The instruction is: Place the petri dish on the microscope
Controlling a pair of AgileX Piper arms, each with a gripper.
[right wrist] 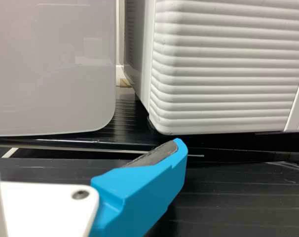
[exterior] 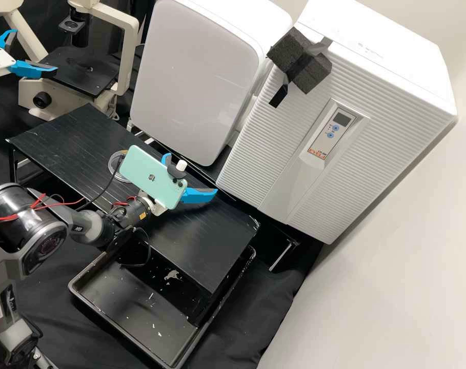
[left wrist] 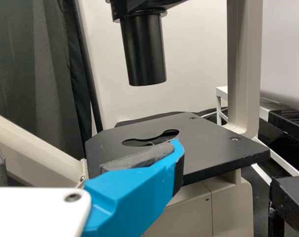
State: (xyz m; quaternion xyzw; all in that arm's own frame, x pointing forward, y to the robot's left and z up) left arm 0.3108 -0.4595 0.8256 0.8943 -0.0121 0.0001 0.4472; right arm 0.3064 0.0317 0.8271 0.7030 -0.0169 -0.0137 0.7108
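Observation:
On the black bench in the high view, the clear round petri dish [exterior: 114,166] lies partly hidden behind the phone on the right arm. My right gripper [exterior: 191,173] is above the bench, its fingers spread; in the right wrist view the right gripper [right wrist: 85,143] holds nothing. At the upper left, my left gripper [exterior: 35,51] stands open in front of the microscope [exterior: 84,72]. In the left wrist view the left gripper [left wrist: 85,139] is empty, beside the microscope's black stage [left wrist: 213,148], which has a curved opening under a dark cylinder [left wrist: 144,52].
Two white appliances, one smooth [exterior: 191,77] and one ribbed [exterior: 366,87], stand behind the bench [exterior: 207,246]. A black tray [exterior: 125,312] is partly under the bench's front edge. A dark cable runs past the dish to the right arm.

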